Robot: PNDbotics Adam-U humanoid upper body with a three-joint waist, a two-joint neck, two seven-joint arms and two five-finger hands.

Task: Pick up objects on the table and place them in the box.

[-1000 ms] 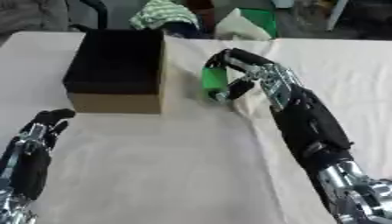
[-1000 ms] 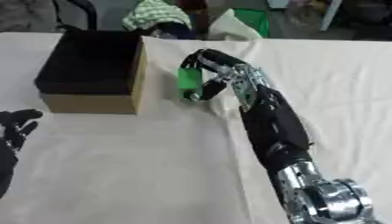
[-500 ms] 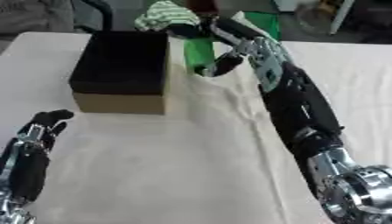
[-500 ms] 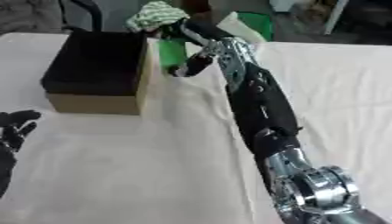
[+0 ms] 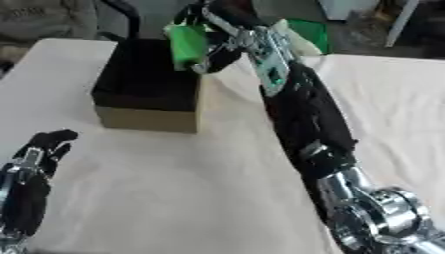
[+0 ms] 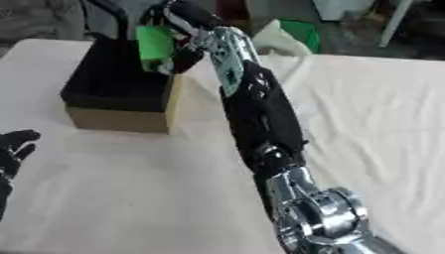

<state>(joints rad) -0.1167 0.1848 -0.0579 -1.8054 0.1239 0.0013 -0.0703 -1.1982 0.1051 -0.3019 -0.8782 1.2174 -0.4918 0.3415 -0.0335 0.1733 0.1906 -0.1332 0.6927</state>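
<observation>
My right hand is curled round a bright green object and holds it in the air over the right rim of the box. The box is dark inside with tan cardboard sides and stands on the white cloth at the upper left. My left hand rests at the lower left edge with relaxed fingers, holding nothing. What lies inside the box is too dark to make out.
A white cloth covers the table. Behind the right arm at the far edge sit a white shape and a green item. A dark chair back stands beyond the box.
The right hand has carried the green object up and to the left, from beside the box to above its right rim. The camera has shifted too. The left hand has stayed put.
</observation>
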